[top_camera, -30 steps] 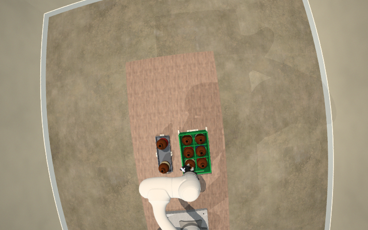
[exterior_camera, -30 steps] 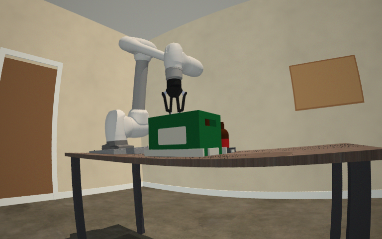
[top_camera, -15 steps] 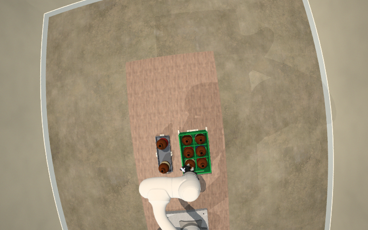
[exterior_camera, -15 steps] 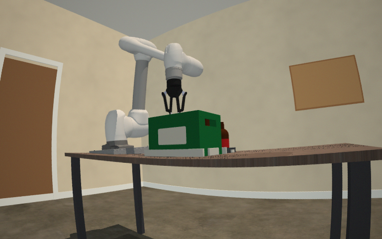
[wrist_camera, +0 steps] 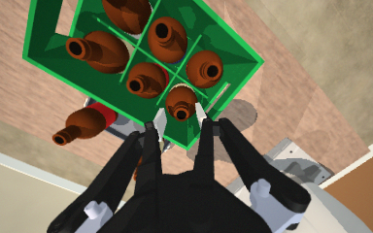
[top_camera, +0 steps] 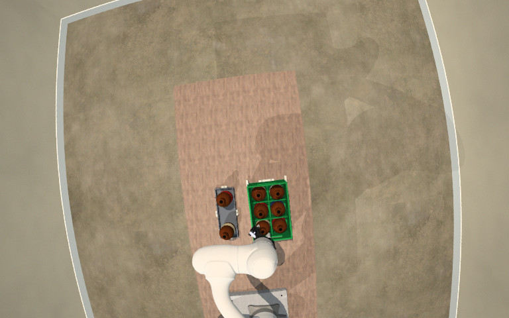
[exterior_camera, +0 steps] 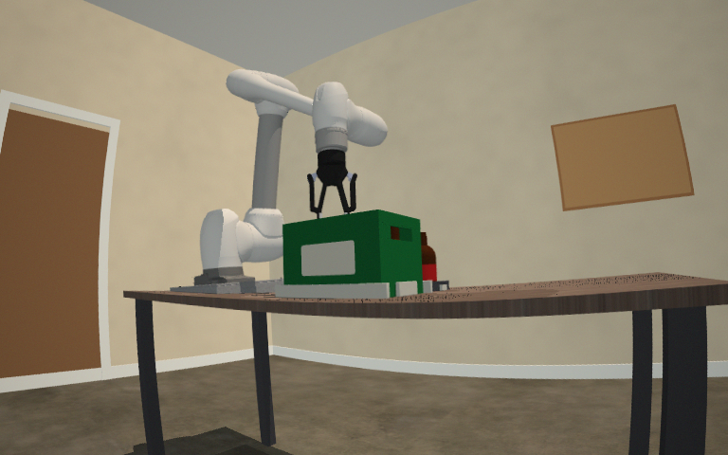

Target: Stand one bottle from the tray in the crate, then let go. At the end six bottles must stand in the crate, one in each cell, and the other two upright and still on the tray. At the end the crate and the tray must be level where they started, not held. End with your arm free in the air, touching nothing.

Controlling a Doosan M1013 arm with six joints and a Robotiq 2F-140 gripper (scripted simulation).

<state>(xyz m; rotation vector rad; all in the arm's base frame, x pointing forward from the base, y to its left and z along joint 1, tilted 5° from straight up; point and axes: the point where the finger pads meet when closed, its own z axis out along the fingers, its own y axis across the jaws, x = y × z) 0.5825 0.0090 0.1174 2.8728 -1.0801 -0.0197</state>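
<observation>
At the lower left cell of the crate (top_camera: 289, 209) (exterior_camera: 333, 227) (wrist_camera: 238, 60) in the top view, the bottle with the pale label (top_camera: 263, 227) (wrist_camera: 181, 99) stands with its long axis upright, its mouth facing up. In the wrist view it sits low in the crate's near corner, with its neck end toward the bottom of the frame, right between the fingertips of the pincer (top_camera: 262, 231) (exterior_camera: 333, 214) (wrist_camera: 181, 113). The pincer is partly spread, with one finger on each side of the neck and slim gaps showing, so it pinches nothing. It comes down from above, so the bottle's axis and the pincer's line of approach look roughly matched.

Around that bottle, the other five cells each hold one bottle. Left of the crate in the top view lies the tray (top_camera: 225, 211) (exterior_camera: 444, 282) (wrist_camera: 128, 127). The red-labelled bottle (top_camera: 224, 199) (exterior_camera: 427, 257) (wrist_camera: 84, 122) stands at its upper end and the cream-labelled bottle (top_camera: 226, 231) at its lower end, both upright.

The placing looks done, and letting go seems the step in hand. What remains, I judge, is a straight lift along the neck. A sideways drift could catch the mouth and tip the bottle, or snag the crate wall close beside the fingers.

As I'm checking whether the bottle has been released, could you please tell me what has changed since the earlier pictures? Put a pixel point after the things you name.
The jaws have spread apart to either side of the near-left crate bottle (top_camera: 264, 227) (wrist_camera: 181, 102), apparently letting it go. The arm (top_camera: 221, 258) (exterior_camera: 330, 107), green crate (top_camera: 288, 213) (exterior_camera: 333, 230) (wrist_camera: 230, 49) and grey tray (top_camera: 226, 212) (exterior_camera: 442, 282) (wrist_camera: 128, 127) look unmoved.
</observation>
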